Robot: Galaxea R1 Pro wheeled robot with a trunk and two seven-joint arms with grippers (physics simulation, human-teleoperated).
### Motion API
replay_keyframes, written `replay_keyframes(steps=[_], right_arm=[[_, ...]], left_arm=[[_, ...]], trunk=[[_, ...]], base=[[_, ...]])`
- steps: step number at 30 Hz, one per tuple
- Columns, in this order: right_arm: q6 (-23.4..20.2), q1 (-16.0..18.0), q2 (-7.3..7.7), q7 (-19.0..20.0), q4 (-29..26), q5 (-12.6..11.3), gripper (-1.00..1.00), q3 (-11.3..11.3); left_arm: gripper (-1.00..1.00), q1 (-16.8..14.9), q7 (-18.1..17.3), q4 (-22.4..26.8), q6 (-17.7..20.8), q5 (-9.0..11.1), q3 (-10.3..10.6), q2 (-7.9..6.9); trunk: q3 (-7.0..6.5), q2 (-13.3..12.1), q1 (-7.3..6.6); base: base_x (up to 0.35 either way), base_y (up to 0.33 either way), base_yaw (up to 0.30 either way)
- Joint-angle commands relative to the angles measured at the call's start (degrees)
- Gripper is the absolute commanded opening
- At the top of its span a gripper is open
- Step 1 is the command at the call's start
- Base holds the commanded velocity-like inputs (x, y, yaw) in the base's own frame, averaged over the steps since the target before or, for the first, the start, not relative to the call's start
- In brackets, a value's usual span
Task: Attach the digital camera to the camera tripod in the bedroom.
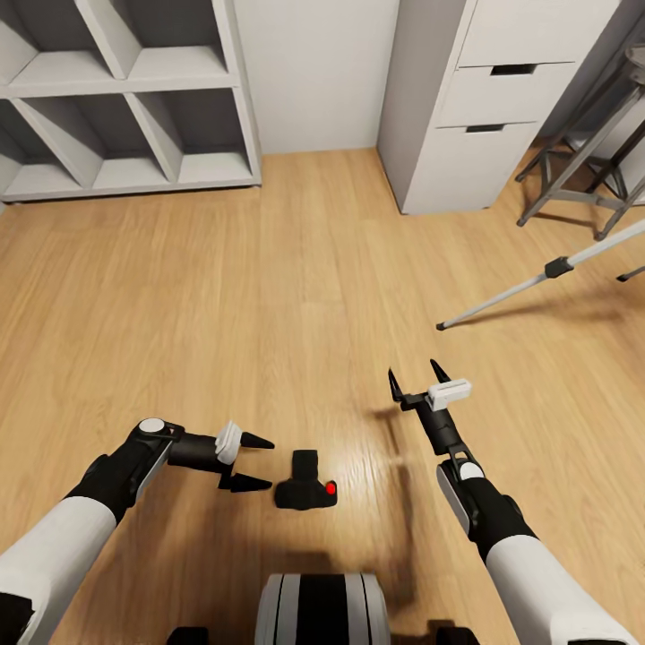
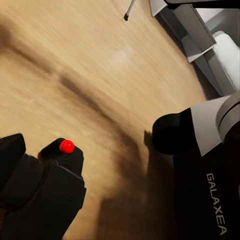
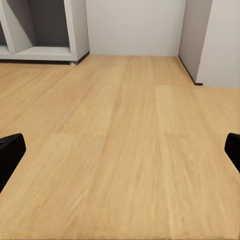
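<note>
on the light wood floor [image 1: 269, 296] of the bedroom, seen from the head view, the robot is standing with both arms reaching forward and low. a grey cube shelf [image 1: 125, 98] is lining the far wall on the robot's left, and a white drawer unit [image 1: 484, 107] is standing at the far right. on the near side of that unit, at the right edge, the camera tripod [image 1: 537, 282] is showing as 1 long silver leg with a black joint, slanting down to a black foot on the boards; darker frame legs are standing behind it and i cannot tell what they belong to.

the left gripper [image 1: 249, 462] is pointing sideways toward the robot's right, its 2 black fingers spread apart and grasping nothing. the right gripper [image 1: 416, 378] is pointing away from the robot, fingers also parted and empty, well apart from everything.

the digital camera [image 1: 306, 484] is lying on the floor between the arms, just ahead of the robot's base. its lens barrel is pointing away from the robot and its red button is sitting at its right end. it is lying just beside the left fingertips, straight along their pointing line, so the left arm is judged much the nearer. in the left wrist view the camera [image 2: 45, 190] is looming close, with the red button plain.
</note>
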State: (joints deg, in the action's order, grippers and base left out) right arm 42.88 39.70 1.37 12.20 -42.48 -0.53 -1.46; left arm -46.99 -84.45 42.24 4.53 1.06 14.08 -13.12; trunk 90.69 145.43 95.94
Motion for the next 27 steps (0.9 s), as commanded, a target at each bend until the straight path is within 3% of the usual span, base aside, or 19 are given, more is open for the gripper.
replay_keyframes(steps=[1, 19, 27], right_arm=[[0.2, 0.0, 0.04, 0.0, 0.0, -0.1, 1.00, -0.1], [0.3, 0.0, 0.04, 0.0, 0.0, 0.0, 1.00, -0.2], [0.2, 0.0, 0.04, -0.1, 0.0, -0.1, 1.00, -0.1]], left_arm=[[1.00, 0.0, -0.1, 0.0, 0.5, 0.1, 0.2, -0.04], [1.00, 0.0, 0.0, -1.5, 0.0, 0.1, 0.3, 0.08], [1.00, 0.0, 0.3, -4.4, -4.5, 0.1, 0.2, -0.02]], trunk=[[0.26, 0.0, 0.01], [4.25, 0.3, 0.48], [6.02, 0.4, 0.68]], base=[[0.000, 0.000, 0.000], [0.000, 0.000, 0.000], [0.000, 0.000, 0.000]])
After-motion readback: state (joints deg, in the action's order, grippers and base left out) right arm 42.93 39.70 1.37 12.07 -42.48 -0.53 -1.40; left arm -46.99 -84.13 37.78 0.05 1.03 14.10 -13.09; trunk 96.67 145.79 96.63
